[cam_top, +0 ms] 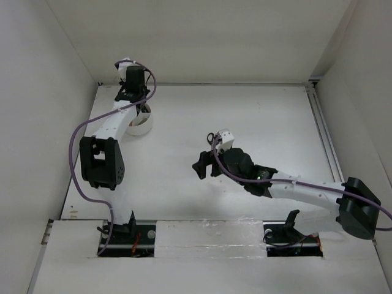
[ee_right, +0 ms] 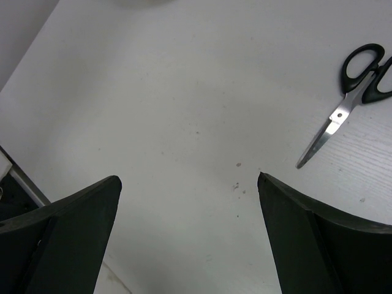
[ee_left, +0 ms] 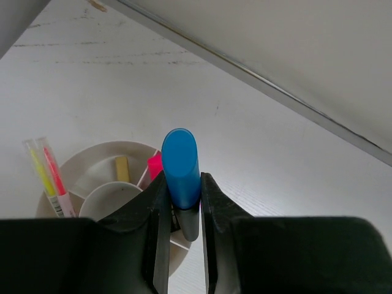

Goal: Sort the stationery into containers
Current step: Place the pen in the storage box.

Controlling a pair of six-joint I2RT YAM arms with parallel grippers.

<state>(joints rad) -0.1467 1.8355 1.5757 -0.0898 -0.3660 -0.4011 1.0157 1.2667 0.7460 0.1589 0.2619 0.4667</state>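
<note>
Left hand: the left hand [ee_left: 182, 184] is narrowed onto the blue-capped highlighter [ee_left: 180, 162], one finger on each side of the barrel, with the cap pointing up past the fingertips.
Held thing's place: the highlighter hangs just over the far side of the white bowl [ee_left: 86, 165], which sits by the far left corner of the tabletop [ee_right: 184, 92].
In the bowl: the yellow pen [ee_left: 40, 171] and pink pen [ee_left: 54, 174] lean together in one outer compartment. The tan block [ee_left: 123, 168] stands in the next. A pink cap [ee_left: 155, 165], likely the second highlighter, shows in the one after that, half hidden by a finger.
Right hand: the right hand [ee_right: 188, 180] is spread wide and holds nothing, hovering above bare tabletop near the middle.
Outside the bowl: the scissors [ee_right: 346, 101] lie flat on the tabletop, blades together, near the right hand but not touching it.
Done: four things appear sorted.
In hand: the blue-capped highlighter looks ready to be lowered and released into a compartment.
Left: the scissors are not yet picked up, so the task seems well past halfway.
</note>
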